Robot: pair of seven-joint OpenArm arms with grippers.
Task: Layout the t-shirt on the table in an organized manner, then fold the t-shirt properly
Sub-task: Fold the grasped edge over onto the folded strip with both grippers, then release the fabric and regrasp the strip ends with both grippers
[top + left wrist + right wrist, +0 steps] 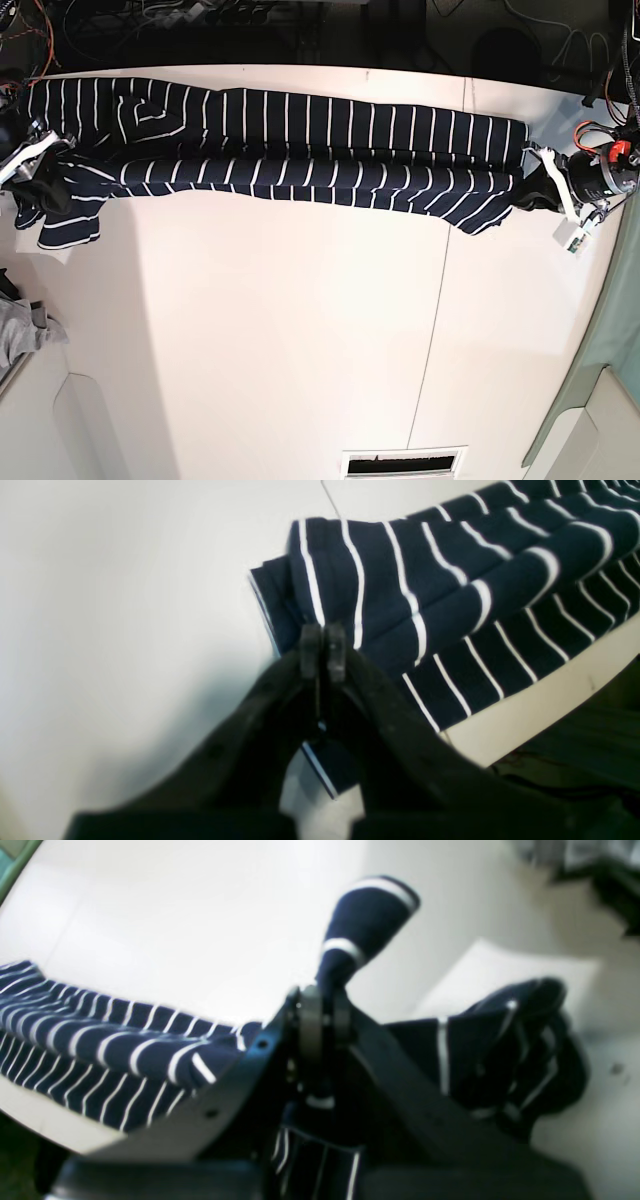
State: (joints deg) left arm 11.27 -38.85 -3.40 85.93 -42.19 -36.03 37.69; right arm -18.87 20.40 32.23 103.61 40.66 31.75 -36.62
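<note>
The navy t-shirt (290,145) with thin white stripes lies stretched in a long band along the far edge of the white table (300,350). At its right end in the base view, my left gripper (530,187) is shut on the fabric. The left wrist view shows its fingertips (322,645) pinched on the t-shirt's (450,605) folded corner. At the left end, my right gripper (45,165) is shut on bunched cloth. In the right wrist view a striped tuft (365,925) sticks out past that gripper (322,1010), and more t-shirt (520,1055) hangs crumpled beside it.
A small grey cloth (25,330) lies at the table's left edge. A thin dark seam (435,300) runs down the tabletop, and a slotted vent (403,463) sits near the front. Cables (150,20) crowd the dark space behind the table's far edge (550,710).
</note>
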